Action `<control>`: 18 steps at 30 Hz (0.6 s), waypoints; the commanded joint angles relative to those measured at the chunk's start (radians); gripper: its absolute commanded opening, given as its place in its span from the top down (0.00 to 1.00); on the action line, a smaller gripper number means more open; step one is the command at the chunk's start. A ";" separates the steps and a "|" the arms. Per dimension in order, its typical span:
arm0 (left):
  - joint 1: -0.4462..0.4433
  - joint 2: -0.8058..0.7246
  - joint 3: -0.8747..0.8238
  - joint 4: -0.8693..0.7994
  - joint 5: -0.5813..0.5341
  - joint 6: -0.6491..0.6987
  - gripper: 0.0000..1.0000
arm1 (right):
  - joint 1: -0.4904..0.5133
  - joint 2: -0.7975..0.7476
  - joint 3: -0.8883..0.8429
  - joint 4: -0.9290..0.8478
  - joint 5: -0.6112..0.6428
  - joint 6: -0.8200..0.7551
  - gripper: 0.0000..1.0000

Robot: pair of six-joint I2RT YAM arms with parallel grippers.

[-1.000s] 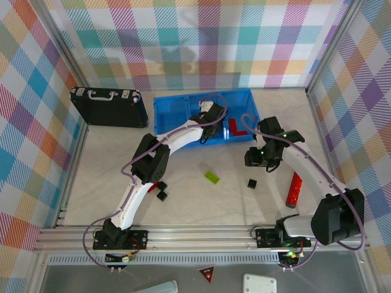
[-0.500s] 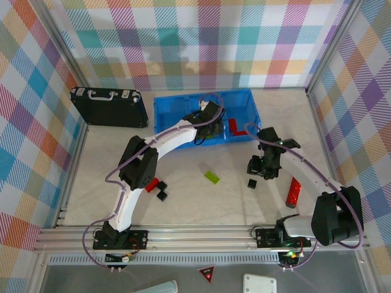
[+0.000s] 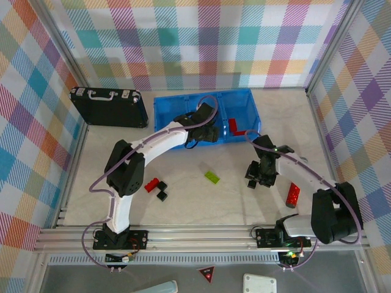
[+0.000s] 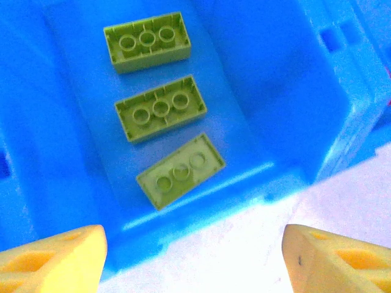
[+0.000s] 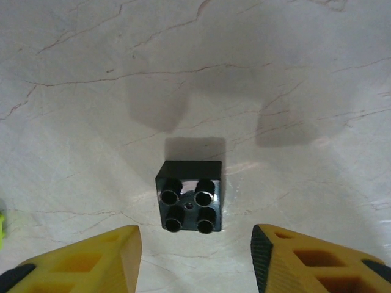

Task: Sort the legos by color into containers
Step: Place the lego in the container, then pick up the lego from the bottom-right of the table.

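**Materials.** The blue bin [image 3: 168, 111] is glossy moulded plastic, rectangular, with thin dividers. In the overhead view it sits at upper centre on the tabletop [image 3: 183, 165], a pale stone-like surface with fine brown veins. A black briefcase [image 3: 109, 105], hard-shelled with a handle, lies left of the bin and apart from it.

**Bin contents.** In the left wrist view three lime-green bricks [image 4: 160, 108] lie in a column on the floor of one compartment. They are hollow side up, each showing three round tubes inside a ribbed rim, and they are close but not touching. Which compartment this is cannot be told from that view. Overhead, red bricks [image 3: 235, 127] lie in the right-hand compartment.

**Loose pieces.** A black brick [image 5: 190, 196], square and shiny with four ring-shaped studs, rests flat on the tabletop at centre frame of the right wrist view. Overhead, a single green brick [image 3: 212, 177] lies mid-frame and a long red cylinder [image 3: 294, 195] lies at right. A red and black cluster [image 3: 156, 188] lies at left-centre.

**Hands.** The left hand [image 4: 192, 256] hangs over the bin wall at the bottom of its view. Its yellow fingers are spread wide at the lower corners, with nothing between them. The right hand [image 5: 195, 256] stands open over the black brick. Its yellow fingers [image 5: 91, 259] sit lower in frame on either side, clear of the brick and gripping nothing.
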 commanded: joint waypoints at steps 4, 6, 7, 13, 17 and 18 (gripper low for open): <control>0.017 -0.124 -0.092 -0.082 0.032 0.061 0.24 | 0.049 0.061 0.014 0.007 0.040 0.054 0.45; 0.024 -0.153 -0.118 -0.086 0.036 0.067 0.24 | 0.055 0.073 0.012 0.008 0.048 0.057 0.45; 0.027 -0.168 -0.132 -0.087 0.036 0.068 0.24 | 0.059 0.079 0.009 0.008 0.053 0.058 0.45; 0.043 -0.237 -0.178 -0.111 0.038 0.088 0.24 | 0.076 0.115 0.008 0.017 0.075 0.065 0.46; 0.055 -0.279 -0.204 -0.116 0.043 0.091 0.23 | 0.088 0.138 0.013 0.014 0.094 0.064 0.48; 0.057 -0.286 -0.209 -0.117 0.044 0.091 0.23 | 0.090 0.141 0.016 0.014 0.096 0.064 0.49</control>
